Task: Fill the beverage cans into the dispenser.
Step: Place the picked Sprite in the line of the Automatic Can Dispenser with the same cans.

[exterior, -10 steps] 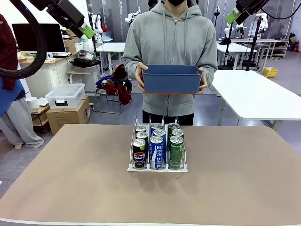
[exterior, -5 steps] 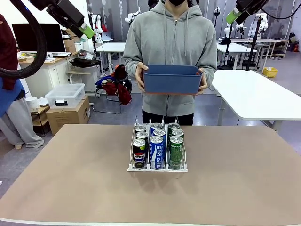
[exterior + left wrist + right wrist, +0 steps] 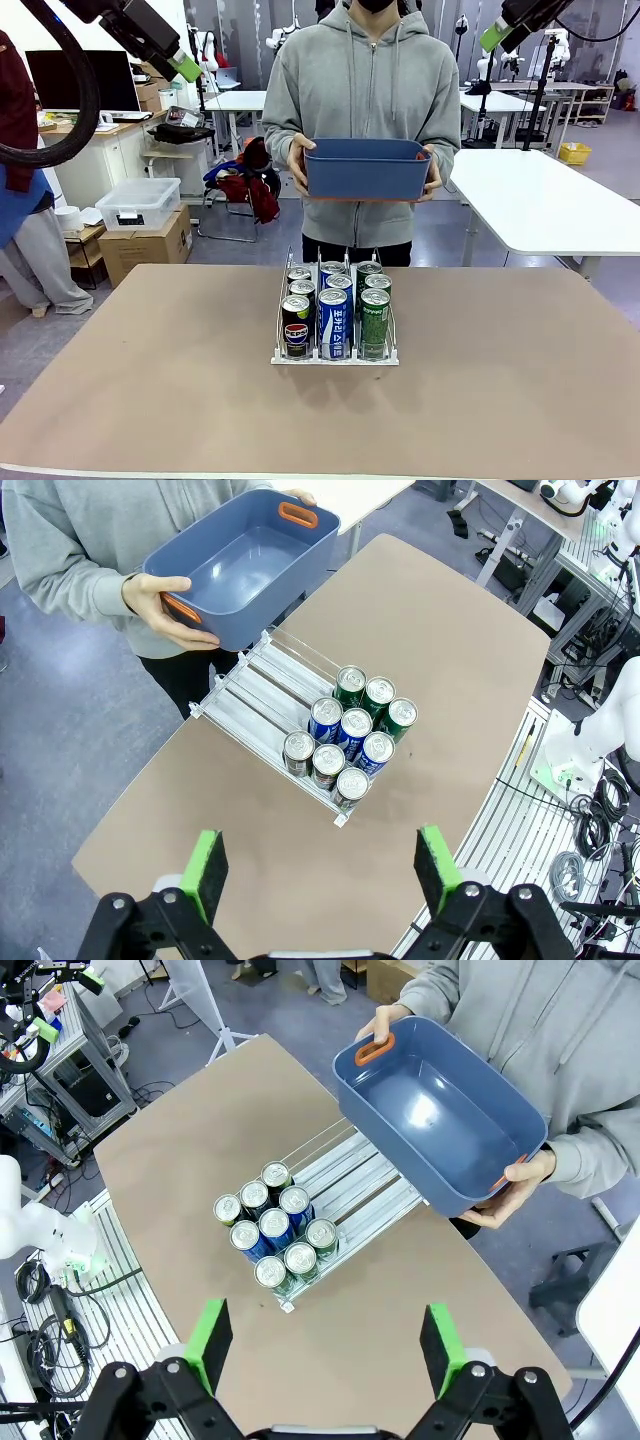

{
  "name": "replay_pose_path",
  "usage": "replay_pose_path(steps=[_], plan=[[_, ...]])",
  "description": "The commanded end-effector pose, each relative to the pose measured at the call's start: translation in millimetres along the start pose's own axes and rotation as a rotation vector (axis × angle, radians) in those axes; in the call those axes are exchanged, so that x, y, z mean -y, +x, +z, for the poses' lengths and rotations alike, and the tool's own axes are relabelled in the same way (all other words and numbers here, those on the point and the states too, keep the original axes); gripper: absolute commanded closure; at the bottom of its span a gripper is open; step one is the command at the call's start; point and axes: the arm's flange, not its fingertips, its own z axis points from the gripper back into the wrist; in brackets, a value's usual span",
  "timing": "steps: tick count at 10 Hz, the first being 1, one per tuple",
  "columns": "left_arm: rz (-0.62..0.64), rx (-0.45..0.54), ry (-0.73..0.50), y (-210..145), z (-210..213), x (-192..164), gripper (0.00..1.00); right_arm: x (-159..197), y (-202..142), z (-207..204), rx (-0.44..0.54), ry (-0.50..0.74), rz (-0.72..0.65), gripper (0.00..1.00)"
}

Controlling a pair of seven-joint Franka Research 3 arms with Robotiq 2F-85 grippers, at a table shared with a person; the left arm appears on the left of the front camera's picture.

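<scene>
With nine beverage cans racked in the dispenser, I log both grippers spread wide, blue bin emptied.

Table bare around dispenser; bin overhead.

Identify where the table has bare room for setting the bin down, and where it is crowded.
Bare tabletop lies left, right and in front of the dispenser. Its front half is crowded with nine beverage cans; the lanes behind are empty.
</scene>
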Motion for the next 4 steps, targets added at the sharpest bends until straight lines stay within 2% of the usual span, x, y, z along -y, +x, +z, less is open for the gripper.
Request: replay_pose_path(steps=[1,4], plan=[[0.002,0.0,-0.002,-1.7,0.7,-0.5,0.0,-1.7,-4.2,0.7,0.001,0.008,-0.001,0.0],[0.002,0.0,-0.002,-1.7,0.7,-0.5,0.0,-1.7,-4.2,0.7,0.001,0.008,-0.001,0.0]])
